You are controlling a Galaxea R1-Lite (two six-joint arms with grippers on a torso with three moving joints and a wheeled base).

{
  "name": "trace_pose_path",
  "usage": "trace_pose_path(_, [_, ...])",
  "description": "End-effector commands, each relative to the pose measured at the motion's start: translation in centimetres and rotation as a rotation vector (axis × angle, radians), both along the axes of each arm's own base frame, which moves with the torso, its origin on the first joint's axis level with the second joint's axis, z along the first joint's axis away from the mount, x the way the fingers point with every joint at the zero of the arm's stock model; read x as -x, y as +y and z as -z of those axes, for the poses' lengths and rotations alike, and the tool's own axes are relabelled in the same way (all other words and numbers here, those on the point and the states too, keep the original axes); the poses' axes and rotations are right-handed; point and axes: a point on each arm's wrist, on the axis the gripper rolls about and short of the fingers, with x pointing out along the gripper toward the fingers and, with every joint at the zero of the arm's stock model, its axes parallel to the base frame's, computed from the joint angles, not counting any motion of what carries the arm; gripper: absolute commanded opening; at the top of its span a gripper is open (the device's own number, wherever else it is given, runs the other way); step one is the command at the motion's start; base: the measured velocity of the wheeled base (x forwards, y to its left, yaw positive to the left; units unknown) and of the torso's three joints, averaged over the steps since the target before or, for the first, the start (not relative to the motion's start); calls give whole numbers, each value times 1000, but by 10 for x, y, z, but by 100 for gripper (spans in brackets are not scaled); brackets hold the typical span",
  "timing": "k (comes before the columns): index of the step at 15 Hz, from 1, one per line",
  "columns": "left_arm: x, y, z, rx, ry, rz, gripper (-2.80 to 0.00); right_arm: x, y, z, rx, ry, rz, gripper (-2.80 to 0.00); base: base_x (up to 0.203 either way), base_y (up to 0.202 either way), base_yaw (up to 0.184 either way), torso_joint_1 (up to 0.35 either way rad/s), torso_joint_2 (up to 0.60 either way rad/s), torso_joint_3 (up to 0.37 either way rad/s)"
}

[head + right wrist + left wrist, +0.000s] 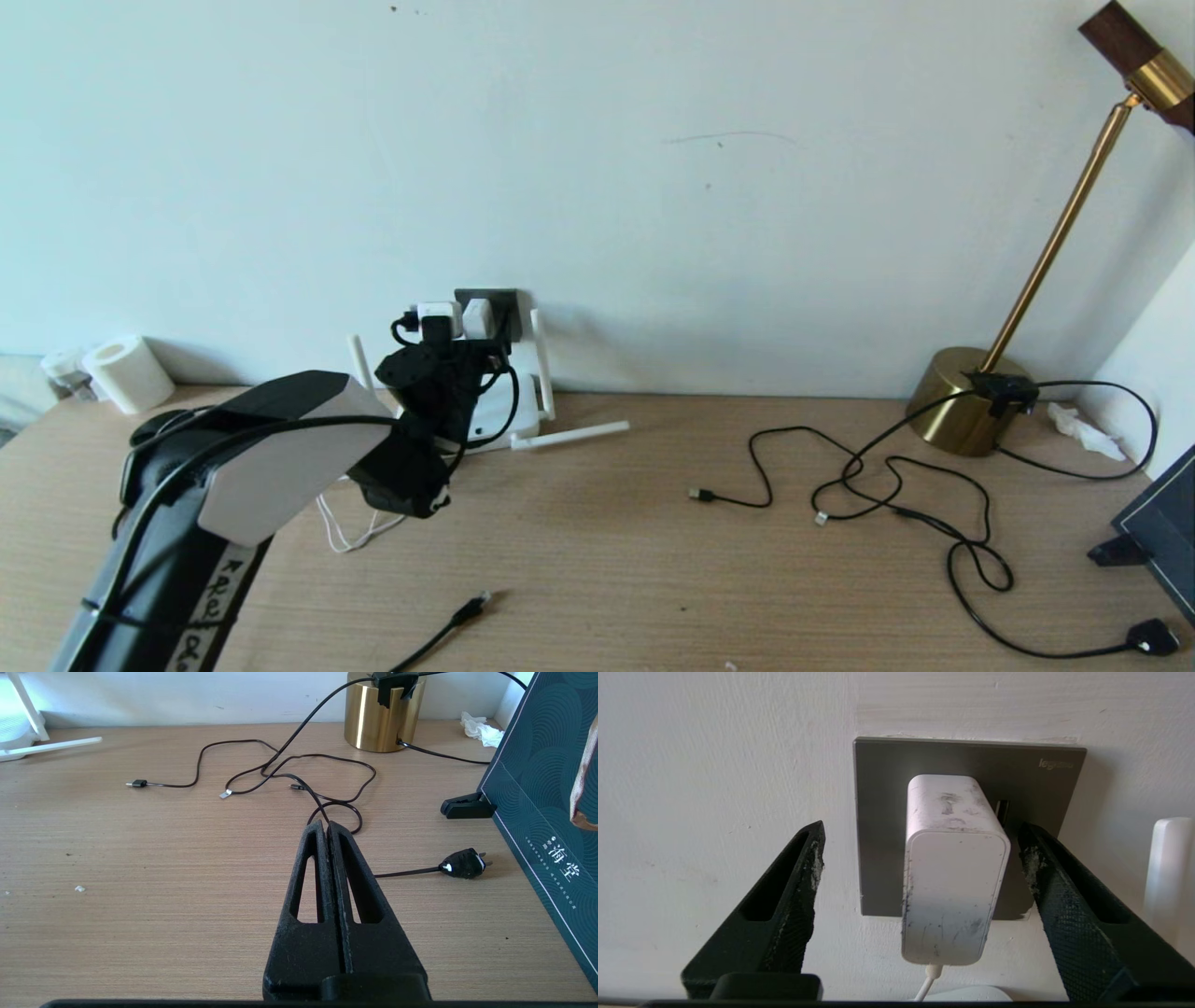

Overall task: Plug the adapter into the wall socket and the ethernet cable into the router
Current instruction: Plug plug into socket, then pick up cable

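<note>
The adapter (955, 868) is seated in the wall socket (882, 826), low on the wall above the counter (653, 523). The left hand (920, 882) is spread wide, its fingers (798, 891) standing clear on either side of the adapter, so the first step is judged done. The ethernet cable (462, 618) lies loose near the counter's front edge, well apart from the router (509, 411) below the socket. Its plug must next be picked up and lined up with a port. The right hand (329, 830) is closed and empty over the counter.
</note>
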Motion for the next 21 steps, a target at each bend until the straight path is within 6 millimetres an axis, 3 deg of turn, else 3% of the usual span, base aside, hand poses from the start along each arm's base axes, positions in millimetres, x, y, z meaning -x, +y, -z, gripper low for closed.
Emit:
trace_pose_path(1, [8,0,-13,9,-13,6,0,0,0,0,-1,1,0,-280,0,0,0,0,0,0])
trace_pose_path(8, [51,-3,-54,10,1,53,0,0,0,0,-1,1,0,-280,0,0,0,0,0,0])
trace_pose_path(13, [94,5,-107,28,-67,70,0,0,0,0,-1,1,0,-280,0,0,0,0,0,0])
trace_pose_path(16, [134,17,-157,33,-142,99,0,0,0,0,-1,1,0,-280,0,0,0,0,0,0])
trace_pose_path(17, [146,21,-173,29,-149,111,-280,0,0,0,-1,1,0,-280,0,0,0,0,0,0])
trace_pose_path(21, [192,33,-227,-41,-133,206,-280,0,0,0,-1,1,0,-280,0,0,0,0,0,0])
